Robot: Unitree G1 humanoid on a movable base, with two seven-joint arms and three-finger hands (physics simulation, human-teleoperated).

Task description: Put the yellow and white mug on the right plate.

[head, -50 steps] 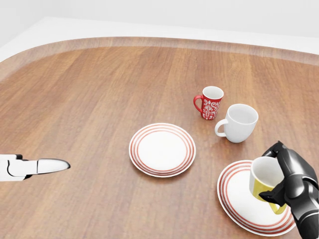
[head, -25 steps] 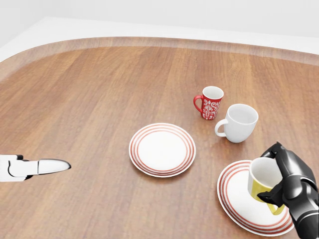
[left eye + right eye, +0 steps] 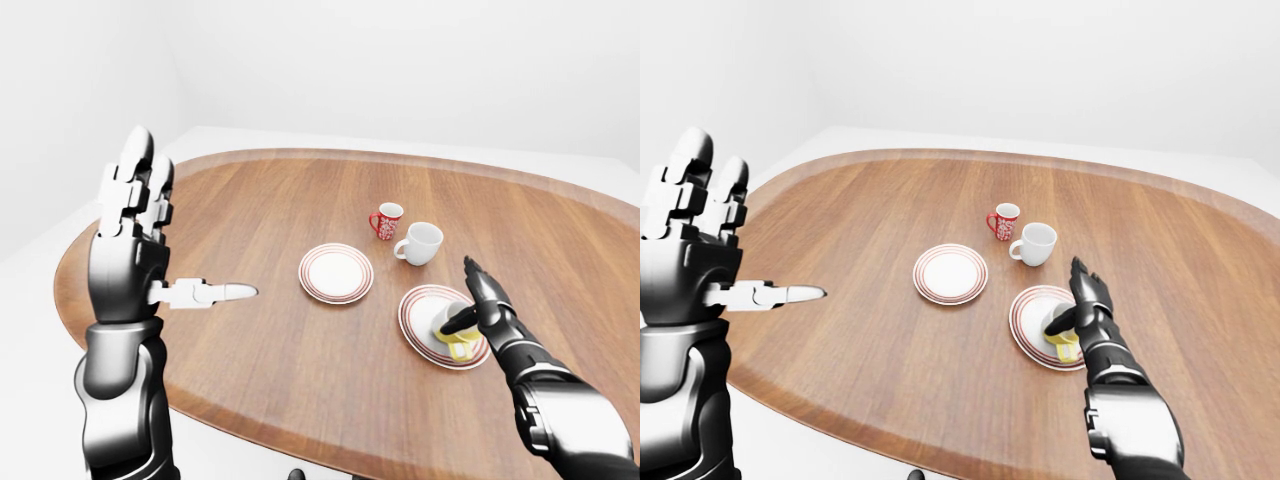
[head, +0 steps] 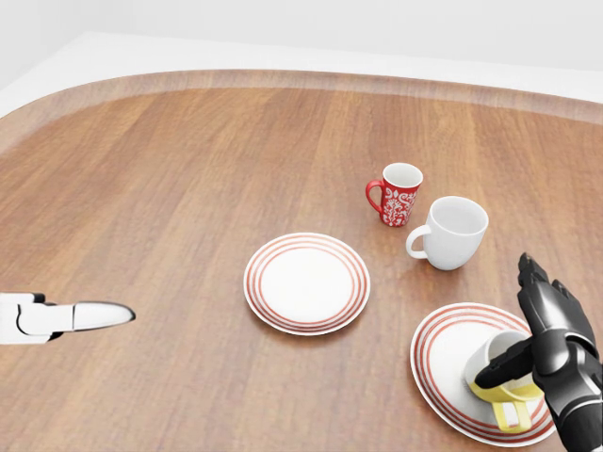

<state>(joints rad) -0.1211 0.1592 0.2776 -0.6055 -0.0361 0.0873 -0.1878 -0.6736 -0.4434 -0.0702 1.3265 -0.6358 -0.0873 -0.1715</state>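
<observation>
The right hand [image 4: 551,325] stood open at the head view's four o'clock, its long fingers [image 4: 537,287] pointing toward twelve and gripping nothing; only the thumb lay across the rim of the yellow and white mug [image 4: 499,377]. The left hand [image 3: 135,235] was raised at nine o'clock of the left-eye view, palm flat, fingers straight up and thumb jutting toward three, empty and well apart from the crockery.

The wooden table [image 4: 188,169] filled most of the head view. On it, the right plate [image 4: 443,353], red-ringed, sat at five o'clock, and the left plate [image 4: 307,282] lay bare near the centre. The yellow and white mug rested on the right plate, tilted, its yellow handle toward six. At two o'clock of the left plate stood the white mug [image 4: 452,232], and just beside it, toward eleven, the red patterned mug [image 4: 396,194].
</observation>
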